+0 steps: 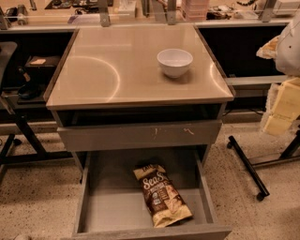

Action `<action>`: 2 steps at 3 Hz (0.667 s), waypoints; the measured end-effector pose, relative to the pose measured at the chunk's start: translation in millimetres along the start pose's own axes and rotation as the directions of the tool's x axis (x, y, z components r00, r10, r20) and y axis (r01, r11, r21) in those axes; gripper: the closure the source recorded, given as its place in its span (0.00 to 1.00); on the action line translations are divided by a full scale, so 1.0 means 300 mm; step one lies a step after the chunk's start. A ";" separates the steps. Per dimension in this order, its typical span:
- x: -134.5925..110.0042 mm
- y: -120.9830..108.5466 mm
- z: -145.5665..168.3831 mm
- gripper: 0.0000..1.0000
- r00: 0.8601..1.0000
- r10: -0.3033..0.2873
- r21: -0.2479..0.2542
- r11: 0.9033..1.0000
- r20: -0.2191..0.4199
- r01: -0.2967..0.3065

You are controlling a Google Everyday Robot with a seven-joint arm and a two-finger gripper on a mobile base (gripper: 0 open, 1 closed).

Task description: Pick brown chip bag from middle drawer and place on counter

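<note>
The brown chip bag (161,194) lies flat in the open middle drawer (112,211), right of its centre, with one cream-yellow end toward the drawer's front. The beige counter (117,70) tops the grey cabinet above the drawer. My gripper (281,110) shows as pale cream parts at the right edge of the view, below the white arm (288,47). It is beside the cabinet well above counter height, far from the bag and touching nothing I can see.
A white bowl (175,62) stands on the counter's right side. The grey drawer front with pale scratches (140,135) sits above the open drawer. A black wheeled frame (248,168) stands on the speckled floor at right. A cluttered bench (140,9) runs behind.
</note>
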State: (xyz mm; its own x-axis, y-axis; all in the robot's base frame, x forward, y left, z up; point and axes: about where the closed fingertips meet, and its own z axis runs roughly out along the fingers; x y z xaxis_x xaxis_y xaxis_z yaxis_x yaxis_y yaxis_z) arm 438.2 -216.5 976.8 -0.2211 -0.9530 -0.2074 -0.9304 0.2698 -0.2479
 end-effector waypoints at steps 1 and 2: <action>0.000 0.000 0.000 0.00 1.000 0.000 0.000 1.000 0.000 0.000; -0.009 0.021 0.038 0.00 1.000 0.013 -0.018 1.000 0.014 -0.013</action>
State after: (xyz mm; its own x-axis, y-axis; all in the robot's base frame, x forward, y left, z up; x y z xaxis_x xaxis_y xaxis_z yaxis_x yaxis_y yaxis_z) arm 436.3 -210.7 965.0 -0.2295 -0.9473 -0.2234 -0.9326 0.2797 -0.2279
